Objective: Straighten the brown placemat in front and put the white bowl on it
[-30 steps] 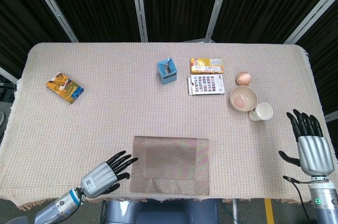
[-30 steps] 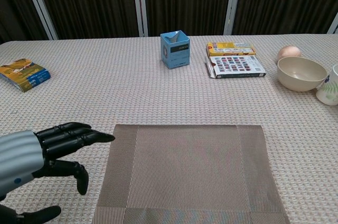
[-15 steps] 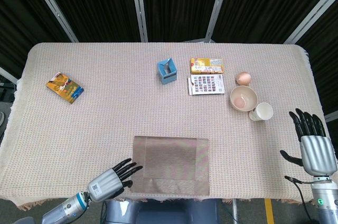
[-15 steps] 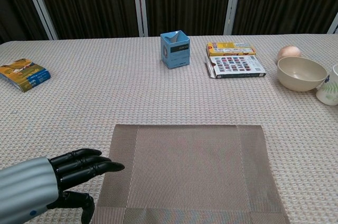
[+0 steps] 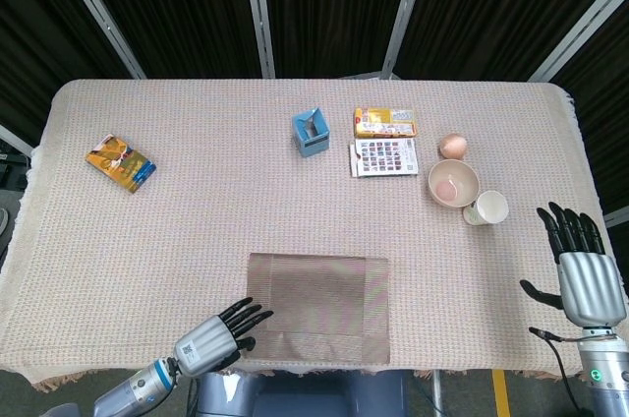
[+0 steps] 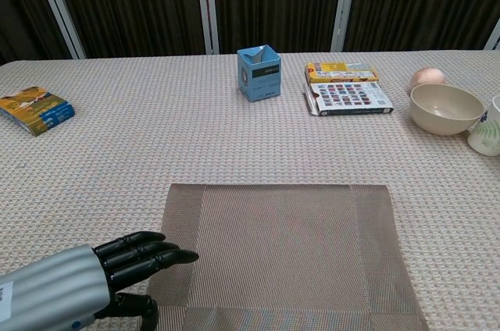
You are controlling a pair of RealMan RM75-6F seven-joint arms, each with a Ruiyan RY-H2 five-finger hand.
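Note:
The brown placemat lies flat at the front centre of the table, its edges roughly square to the table edge. The white bowl stands upright at the right, away from the mat. My left hand is open, fingers stretched out, its fingertips over the mat's front left corner. My right hand is open and upright at the table's right edge, below and right of the bowl; the chest view does not show it.
A white cup touches the bowl's right side, and an egg-like ball sits behind it. A blue box, a yellow packet and a printed card lie mid-table. A small packet lies far left.
My left hand has slid toward the front table edge and rightward, until its fingertips reach over the mat's front left corner. The right hand barely shifted. Mat and bowl have not moved.

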